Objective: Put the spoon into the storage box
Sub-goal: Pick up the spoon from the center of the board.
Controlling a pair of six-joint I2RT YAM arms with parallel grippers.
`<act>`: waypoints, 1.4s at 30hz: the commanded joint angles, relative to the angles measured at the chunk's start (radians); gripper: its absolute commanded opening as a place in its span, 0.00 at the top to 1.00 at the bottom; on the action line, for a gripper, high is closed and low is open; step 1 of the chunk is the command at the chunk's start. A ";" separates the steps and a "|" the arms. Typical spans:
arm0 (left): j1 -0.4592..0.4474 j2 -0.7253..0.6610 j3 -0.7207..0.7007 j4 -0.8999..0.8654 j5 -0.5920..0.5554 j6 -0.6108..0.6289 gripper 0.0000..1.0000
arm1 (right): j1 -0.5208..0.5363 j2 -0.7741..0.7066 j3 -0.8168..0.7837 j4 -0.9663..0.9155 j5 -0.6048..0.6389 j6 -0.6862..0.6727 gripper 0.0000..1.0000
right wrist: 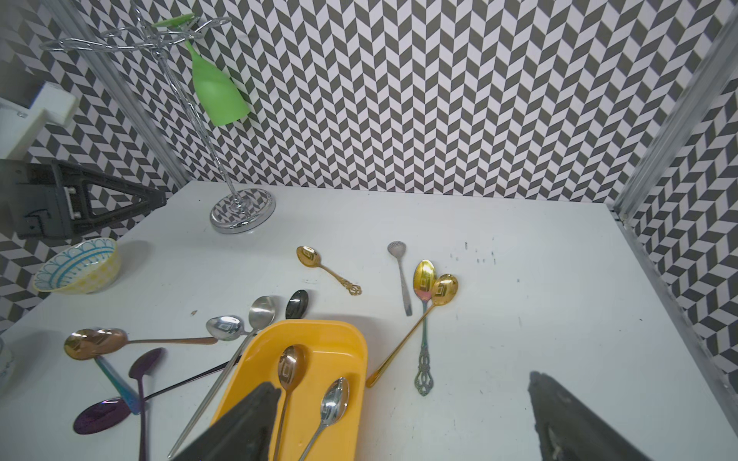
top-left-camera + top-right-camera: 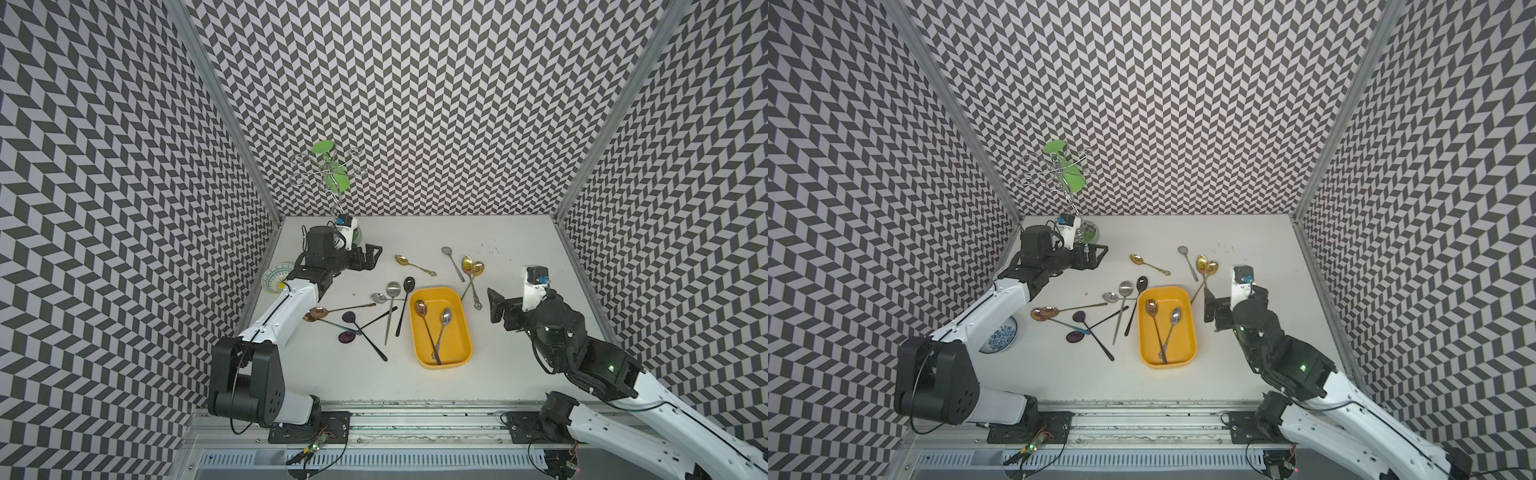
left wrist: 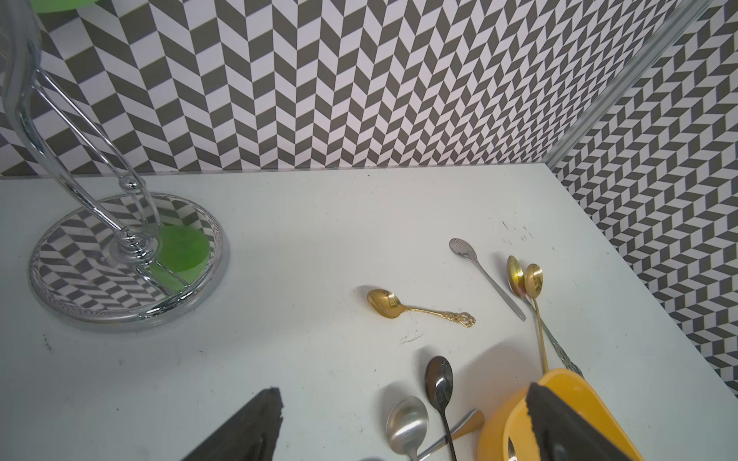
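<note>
Top views: I look down on a white table (image 2: 519,374) inside chevron-patterned walls, with one arm mounted at each near corner.
Storage box: the yellow storage box (image 2: 459,336) sits near the middle of the table, its long side running away from me, nearer my right arm.
Spoons in the box: a copper-bowled spoon (image 2: 421,308) and a silver spoon (image 2: 446,316) lie inside, bowls at the far end, handles crossing near the near end.
Right gripper: the right gripper (image 2: 496,306) hovers just to the right of the box. In the right wrist view its fingers (image 1: 247,423) are spread wide with nothing between them.
Left gripper: the left gripper (image 2: 371,258) hangs over the far left of the table, well apart from the box, jaws spread and empty.
Loose spoons, left of the box: a black spoon (image 2: 408,284) lies just beside the box's left wall. A long silver spoon (image 2: 392,289) and a purple spoon (image 2: 348,317) lie in an overlapping cluster further left.
Loose spoons, beyond the box: an ornate gold spoon (image 2: 413,264), a small grey spoon (image 2: 453,264), and a pair of gold spoons (image 2: 472,266) with bowls overlapping.
Bowl: a patterned bowl (image 2: 274,277) sits at the table's left edge, partly hidden by my left arm.
Stand: a chrome stand (image 1: 243,211) in the far left corner carries a green glass (image 1: 217,93) hanging upside down.
</note>
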 commanded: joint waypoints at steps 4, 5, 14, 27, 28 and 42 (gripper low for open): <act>-0.026 0.077 0.095 -0.040 -0.002 0.010 0.00 | -0.007 -0.153 -0.080 0.128 0.066 -0.071 0.01; -0.030 0.091 0.106 -0.044 -0.001 0.008 0.00 | -0.008 -0.172 -0.090 0.143 0.070 -0.083 0.01; -0.051 0.220 0.168 -0.053 0.036 -0.005 0.02 | -0.008 -0.309 -0.160 0.223 0.071 -0.115 0.01; -0.058 0.504 0.393 -0.137 0.077 -0.024 0.11 | -0.016 -0.316 -0.168 0.228 0.055 -0.120 0.01; -0.059 0.530 0.416 -0.150 0.081 -0.028 0.12 | -0.017 -0.319 -0.167 0.226 0.054 -0.119 0.01; -0.084 0.753 0.592 -0.228 0.122 -0.047 0.17 | -0.034 -0.320 -0.168 0.226 0.033 -0.123 0.01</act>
